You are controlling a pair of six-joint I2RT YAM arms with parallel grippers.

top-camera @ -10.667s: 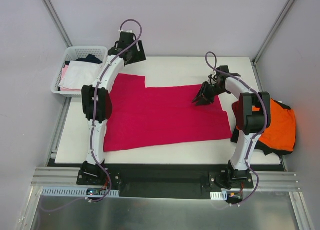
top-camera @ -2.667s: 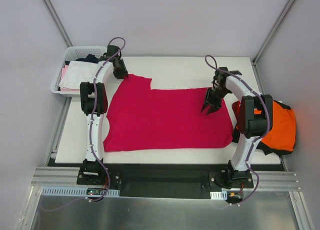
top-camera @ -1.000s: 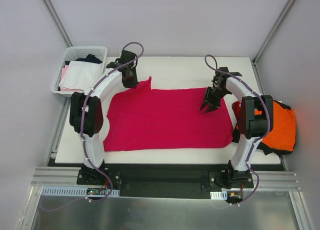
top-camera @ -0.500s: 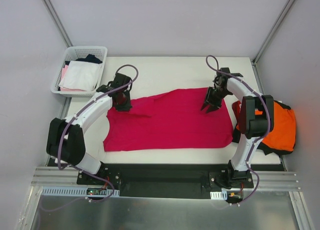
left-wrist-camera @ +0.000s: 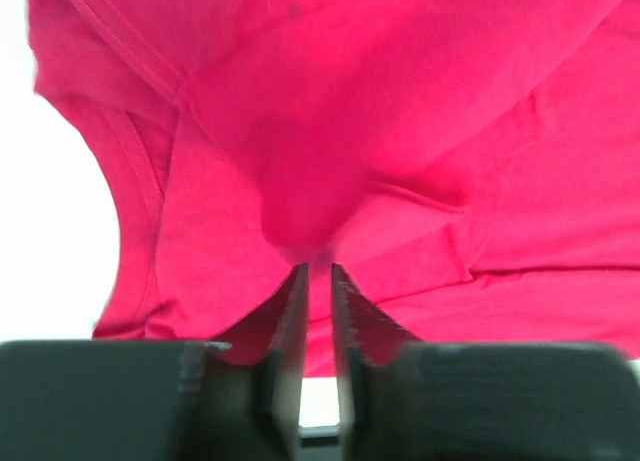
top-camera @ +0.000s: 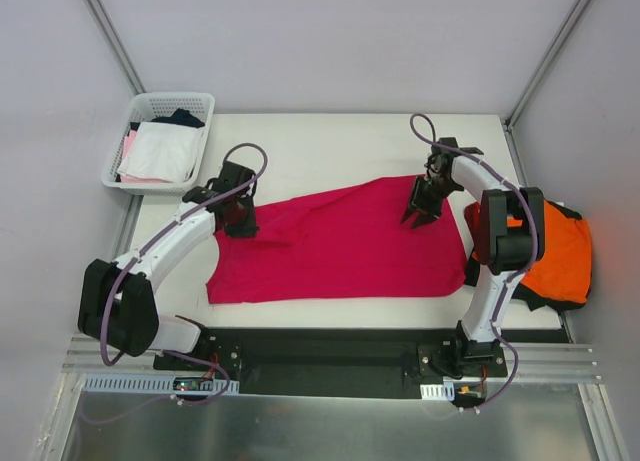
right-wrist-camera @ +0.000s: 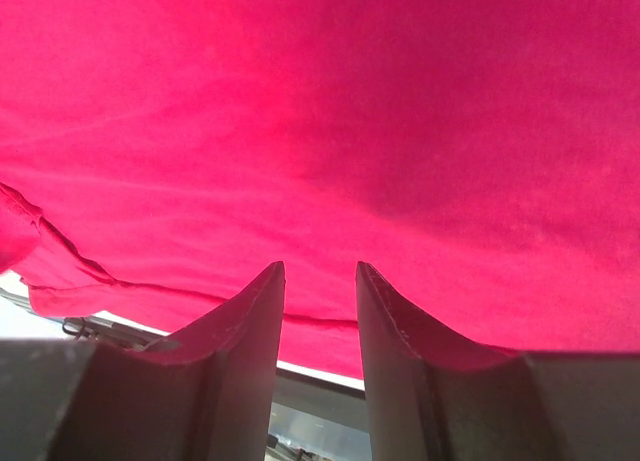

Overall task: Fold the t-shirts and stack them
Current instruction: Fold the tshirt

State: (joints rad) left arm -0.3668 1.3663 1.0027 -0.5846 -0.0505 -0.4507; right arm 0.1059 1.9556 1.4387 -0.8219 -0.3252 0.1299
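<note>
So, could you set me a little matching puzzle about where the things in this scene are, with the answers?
Things:
1 crimson t-shirt
2 orange t-shirt
3 white basket
4 left gripper

Places:
A beyond the far left corner of the table
B at the crimson t-shirt's left end
C spread over the table's middle
D past the table's right edge

Pairs: 1-C, 2-D, 3-A, 4-B

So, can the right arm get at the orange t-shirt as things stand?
Likely yes: the orange t-shirt lies uncovered beside the right arm's elbow, and the right fingers, apart over the crimson t-shirt, seem to hold nothing. It sits close in, so awkward.
</note>
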